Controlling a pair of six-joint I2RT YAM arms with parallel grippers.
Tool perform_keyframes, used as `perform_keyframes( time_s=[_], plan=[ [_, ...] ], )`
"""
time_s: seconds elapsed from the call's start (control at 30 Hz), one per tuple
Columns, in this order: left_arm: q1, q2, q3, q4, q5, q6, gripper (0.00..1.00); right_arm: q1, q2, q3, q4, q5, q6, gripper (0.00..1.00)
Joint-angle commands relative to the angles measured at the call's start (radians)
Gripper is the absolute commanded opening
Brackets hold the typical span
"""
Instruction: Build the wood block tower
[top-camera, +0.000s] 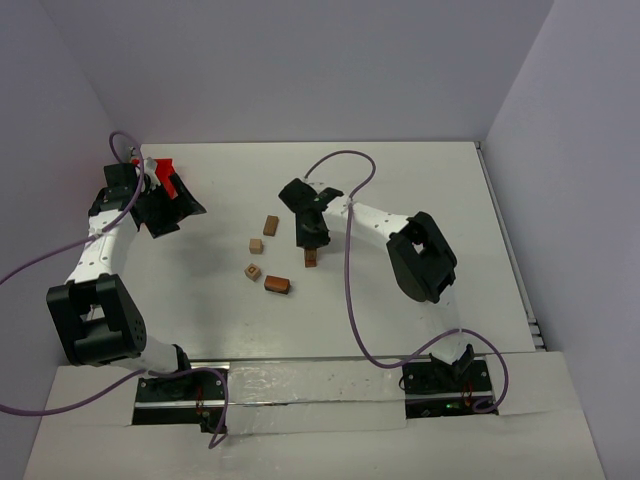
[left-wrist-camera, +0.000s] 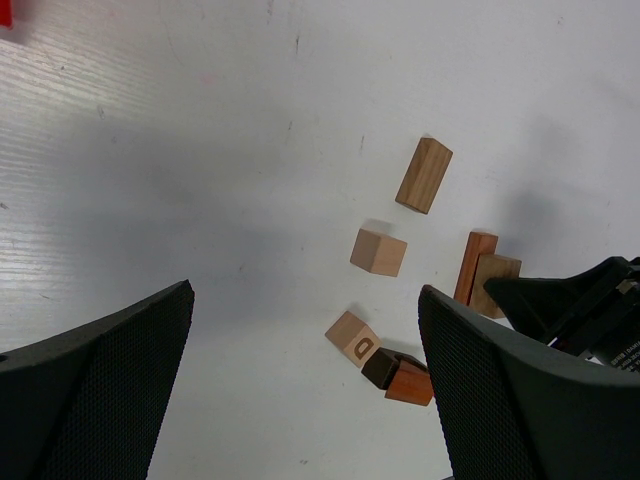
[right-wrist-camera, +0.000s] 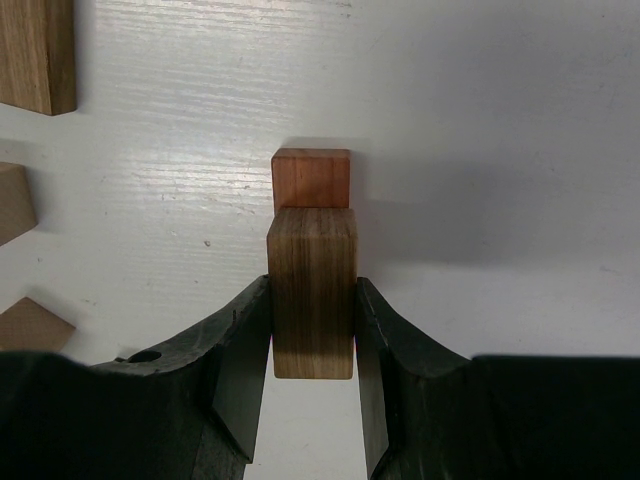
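My right gripper is shut on a brown wooden cuboid, its fingers pressed against the two long sides. Just beyond it a reddish block stands on the table; whether the two touch I cannot tell. In the top view this pair sits mid-table under the right gripper. Loose blocks lie to its left: a tan cuboid, a tan cube, a lettered cube, and a dark brown piece against a reddish one. My left gripper hangs open above the table, holding nothing.
A red tray sits at the far left, beside the left gripper. Walls close in the table at the back and on both sides. A purple cable trails from the right arm across the table.
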Motion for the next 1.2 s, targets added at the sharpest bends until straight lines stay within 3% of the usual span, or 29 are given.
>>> perform_keyframes(
  time_s=[0.0,0.2,0.33,0.43,0.97,1.07,1.17],
  plan=[
    [0.005,0.001,0.032,0.029,-0.002,-0.007,0.99,-0.005,0.02,0.041,-0.012,0.008,0.017,0.26],
    [0.006,0.002,0.031,0.03,0.0,-0.007,0.99,-0.005,0.022,0.041,-0.012,0.004,0.013,0.43],
    [0.005,0.003,0.031,0.03,0.002,-0.006,0.99,-0.005,0.02,0.039,-0.008,-0.01,0.006,0.71],
    [0.005,0.003,0.031,0.029,0.004,-0.005,0.99,-0.005,0.015,0.035,-0.003,-0.021,-0.001,0.78],
    [0.006,0.003,0.031,0.028,0.011,-0.004,0.99,0.002,0.079,0.086,-0.002,0.013,-0.036,0.74],
    [0.005,0.007,0.033,0.026,0.013,-0.002,0.99,0.005,0.094,0.101,-0.005,0.018,-0.041,0.69],
    [0.006,0.008,0.033,0.026,0.014,-0.001,0.99,0.007,0.109,0.106,-0.007,0.036,-0.043,0.58]
  ],
)
